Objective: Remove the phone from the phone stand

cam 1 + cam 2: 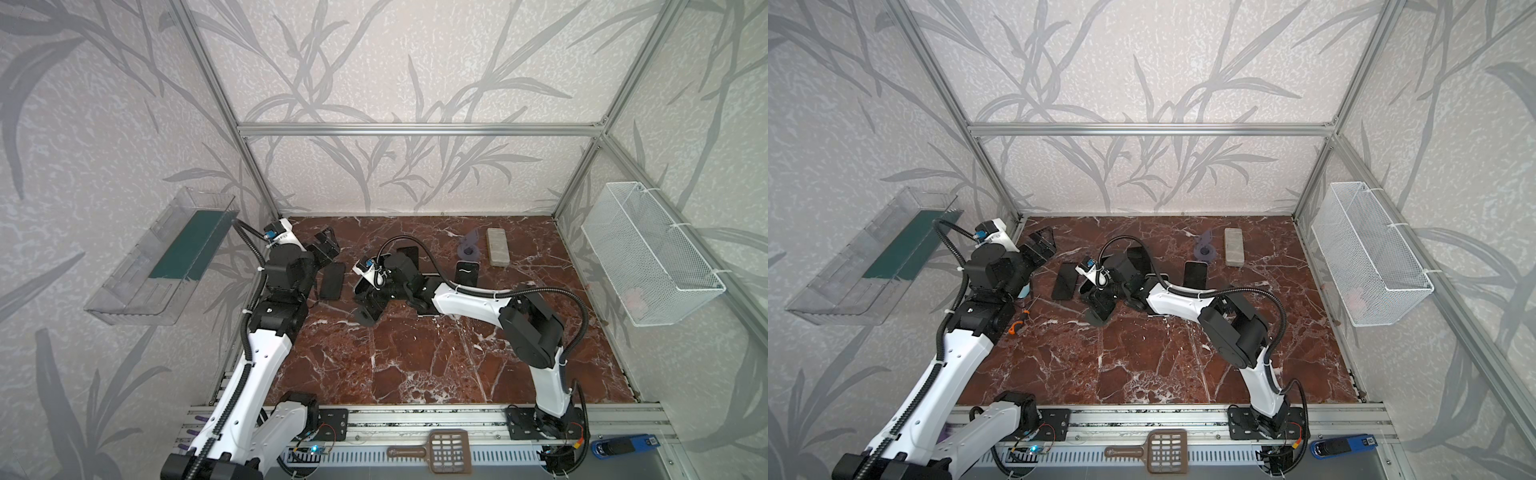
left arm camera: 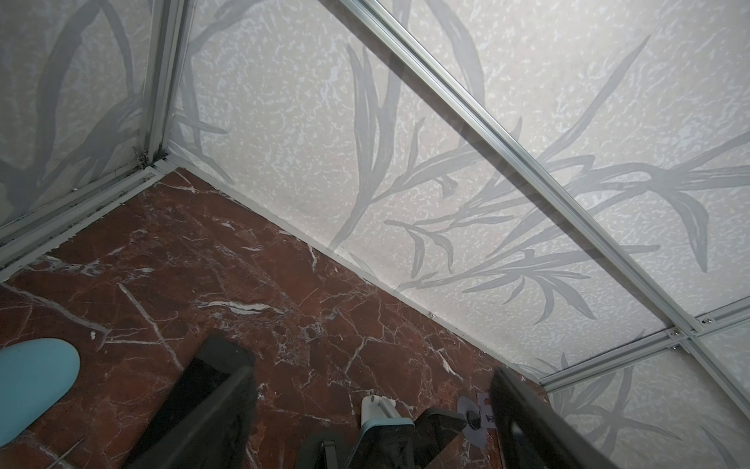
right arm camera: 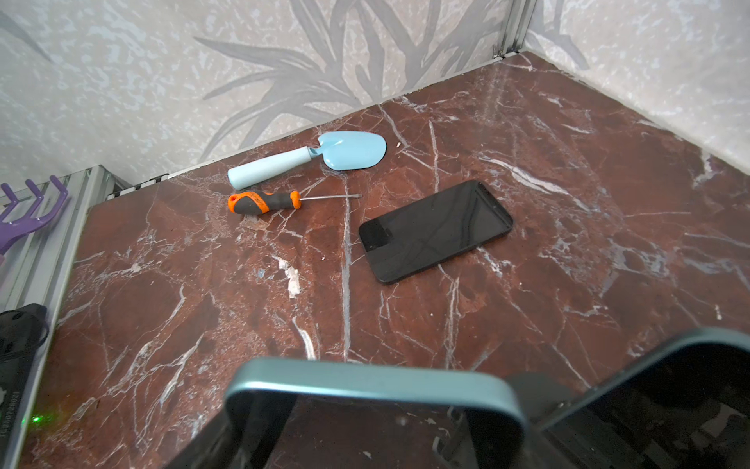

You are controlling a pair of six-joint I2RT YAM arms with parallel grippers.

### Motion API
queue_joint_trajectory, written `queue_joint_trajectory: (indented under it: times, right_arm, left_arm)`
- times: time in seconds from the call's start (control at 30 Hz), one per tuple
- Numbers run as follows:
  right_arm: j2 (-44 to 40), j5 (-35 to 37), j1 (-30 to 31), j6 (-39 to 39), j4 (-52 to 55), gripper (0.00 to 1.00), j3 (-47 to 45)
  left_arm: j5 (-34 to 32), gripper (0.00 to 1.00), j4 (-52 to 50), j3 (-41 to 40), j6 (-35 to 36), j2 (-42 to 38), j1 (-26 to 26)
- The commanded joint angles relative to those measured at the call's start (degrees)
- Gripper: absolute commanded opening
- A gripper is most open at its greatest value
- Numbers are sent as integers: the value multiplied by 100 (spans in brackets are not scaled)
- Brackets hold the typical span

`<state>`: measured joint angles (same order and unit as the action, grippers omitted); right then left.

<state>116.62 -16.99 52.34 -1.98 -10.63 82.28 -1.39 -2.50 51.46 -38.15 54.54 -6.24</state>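
We see the right hand (image 1: 366, 303) near the middle of the counter (image 1: 415, 365). The phone (image 3: 365, 381), with its blue-green edge, sits right at this hand's fingers. We cannot tell if the hand is squeezing it. The left hand (image 1: 326, 247) is at the counter's 10 o'clock, with its fingers wide apart and nothing in them. A black phone (image 1: 332, 280) lies flat at about 10 o'clock from the right hand.

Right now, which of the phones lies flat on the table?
The black phone, screen up on the marble table; the propped phone by the grey block leans upright.
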Motion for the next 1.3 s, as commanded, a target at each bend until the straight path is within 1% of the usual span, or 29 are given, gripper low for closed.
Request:
queue_joint_trajectory:
  times: [0.0, 0.2, 0.47, 0.6, 0.7, 0.8, 0.83, 0.9, 1.0, 1.07, 1.13, 1.2, 1.27]
  right_arm:
    - [-427, 97, 62, 95, -435, 70, -60]
    - [-629, 269, 66, 77, -446, 69, -164]
    - [-1371, 473, 99, 63, -480, 68, -552]
    - [-1851, 782, 233, -52, -341, 68, -860]
    - [-2486, 1028, 345, -118, -210, 67, -1129]
    - [-3018, 1230, 406, -71, -73, 66, -1436]
    - [-3183, 1275, 405, -29, 37, 66, -1521]
    - [-3476, 1403, 410, 32, 178, 65, -1706]
    - [-3879, 1589, 417, 58, 262, 65, -2032]
    - [-4094, 1658, 418, 48, 309, 65, -2213]
    - [-4279, 1744, 411, 21, 442, 65, -2331]
    - [-4423, 1826, 416, 29, 535, 65, -2446]
    - [-4607, 1853, 417, 53, 536, 65, -2618]
  left_arm:
    - [22, 90, 136, -53, -70, 27, 35]
    - [39, 89, 145, -55, -76, 47, 35]
    - [139, 89, 127, -25, -78, 134, 34]
    - [150, 87, 29, 21, -62, 272, 35]
    - [75, 85, -173, 119, 7, 443, -8]
    - [-138, 83, -540, 237, 130, 623, -218]
    - [-84, 81, -706, 239, 95, 658, -257]
    - [95, 77, -868, 19, -199, 612, -274]
    - [497, 71, -620, -725, -489, 346, -341]
    - [555, 71, -774, -976, -421, 173, -511]
    - [517, 71, -912, -1164, -283, 73, -837]
    - [348, 71, -1033, -1277, -184, 103, -1133]
    - [404, 68, -997, -1378, -115, 253, -1303]
